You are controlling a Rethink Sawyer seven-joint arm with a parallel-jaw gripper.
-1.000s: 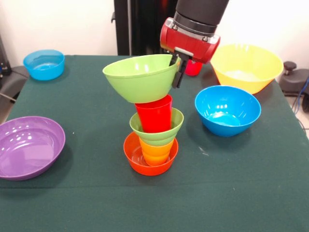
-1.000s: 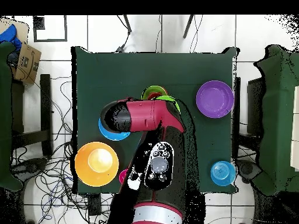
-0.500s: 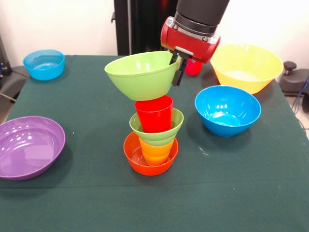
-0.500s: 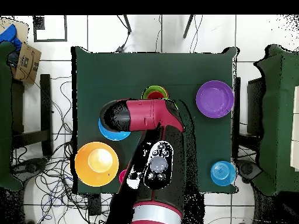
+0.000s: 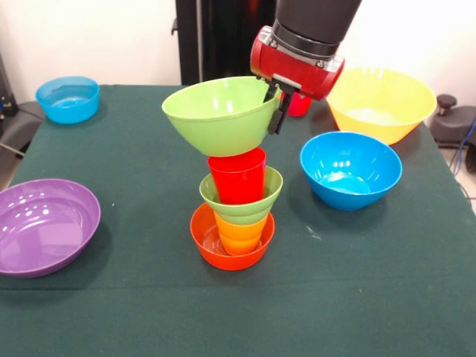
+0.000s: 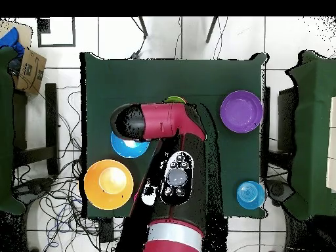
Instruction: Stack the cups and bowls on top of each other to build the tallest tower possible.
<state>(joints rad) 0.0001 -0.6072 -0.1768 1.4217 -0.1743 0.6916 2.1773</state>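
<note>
Four pieces are nested in the tower (image 5: 235,216) at frame centre: orange bowl, yellow-orange cup, small green bowl, red cup (image 5: 237,175). A large green bowl (image 5: 218,115) is held just over the red cup, its right rim clamped by the pincer (image 5: 277,110). Blue bowl (image 5: 349,169) and yellow bowl (image 5: 379,102) sit right; purple bowl (image 5: 44,225) lower left on the surface (image 5: 357,290).

Two cameras: one low and close across the table, one high and straight down.

The front view looks slightly downward over the green table (image 5: 387,297), close enough that the tower (image 5: 236,208) fills the centre and the purple bowl (image 5: 44,225) is cut at the edge. The overhead view sits far higher, taking in the whole table (image 6: 105,85) and surrounding floor. Both share the tabletop, the bowls and the arm (image 6: 164,121).
</note>
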